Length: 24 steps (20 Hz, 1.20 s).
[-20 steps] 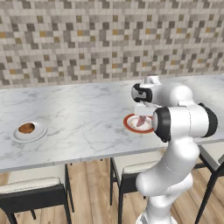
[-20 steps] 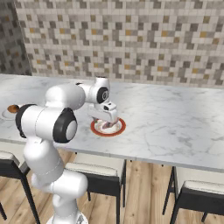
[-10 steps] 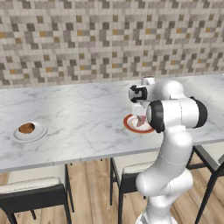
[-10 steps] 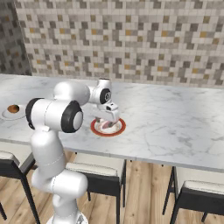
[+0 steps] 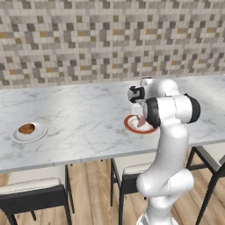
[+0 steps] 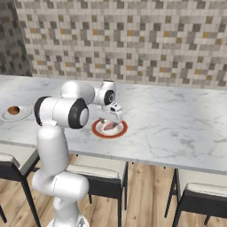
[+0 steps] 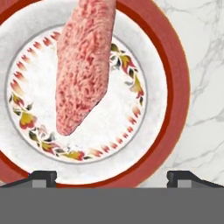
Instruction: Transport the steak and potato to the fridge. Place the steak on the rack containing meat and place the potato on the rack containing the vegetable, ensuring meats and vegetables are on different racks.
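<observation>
A raw pink steak (image 7: 83,65) lies on a white plate with a red rim (image 7: 175,87) on the marble counter. My gripper (image 7: 112,177) hangs just above that plate, open, with nothing between its fingertips (image 7: 43,176). From the base views the gripper (image 5: 139,112) (image 6: 111,119) points down over the steak (image 5: 141,122) (image 6: 107,127). The brown potato (image 5: 27,128) (image 6: 13,110) sits in a white dish (image 5: 39,134) far to the left on the same counter.
The marble counter (image 5: 88,118) runs the full width, backed by a mosaic tile wall (image 5: 88,39). Dark chairs with pale seats (image 5: 30,189) (image 6: 201,197) stand tucked under its front edge. The robot's white arm (image 5: 169,145) rises in front of the plate.
The arm's elbow has swung upright, closer over the plate. The hand stays above the steak, jaws still open.
</observation>
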{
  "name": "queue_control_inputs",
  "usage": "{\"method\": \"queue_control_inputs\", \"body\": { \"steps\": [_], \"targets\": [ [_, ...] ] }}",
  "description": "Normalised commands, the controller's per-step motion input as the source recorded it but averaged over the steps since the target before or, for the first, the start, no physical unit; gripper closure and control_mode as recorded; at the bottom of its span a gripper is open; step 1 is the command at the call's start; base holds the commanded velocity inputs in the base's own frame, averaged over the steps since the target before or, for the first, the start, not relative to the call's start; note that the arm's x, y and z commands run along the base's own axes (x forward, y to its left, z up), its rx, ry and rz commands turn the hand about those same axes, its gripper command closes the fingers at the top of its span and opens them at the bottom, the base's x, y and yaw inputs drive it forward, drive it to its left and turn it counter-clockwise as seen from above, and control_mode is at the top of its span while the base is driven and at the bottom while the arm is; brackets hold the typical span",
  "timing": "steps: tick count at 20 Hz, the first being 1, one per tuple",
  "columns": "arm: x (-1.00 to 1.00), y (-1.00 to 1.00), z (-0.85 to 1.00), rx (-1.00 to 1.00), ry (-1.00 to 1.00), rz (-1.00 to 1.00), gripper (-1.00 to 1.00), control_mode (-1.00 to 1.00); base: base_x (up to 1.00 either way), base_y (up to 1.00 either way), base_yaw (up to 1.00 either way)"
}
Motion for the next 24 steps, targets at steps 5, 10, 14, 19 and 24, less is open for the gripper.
{"method": "queue_control_inputs", "body": {
  "steps": [5, 10, 14, 19, 24],
  "targets": [
    [0.27, -0.04, -0.23, 0.0, 0.0, 0.0, -1.0, -1.0, 0.0, 0.0, 0.0],
    [0.35, -0.03, -0.25, 0.0, 0.0, 0.0, -1.0, -1.0, 0.0, 0.0, 0.0],
    [0.3, -0.02, -0.22, 0.0, 0.0, 0.0, -1.0, -1.0, 0.0, 0.0, 0.0],
    [0.19, -0.02, -0.18, 0.0, 0.0, 0.0, -1.0, -1.0, 0.0, 0.0, 0.0],
    [0.2, 0.0, -0.2, 0.0, 0.0, 0.0, -1.0, -1.0, 0.0, 0.0, 0.0]
  ]
}}
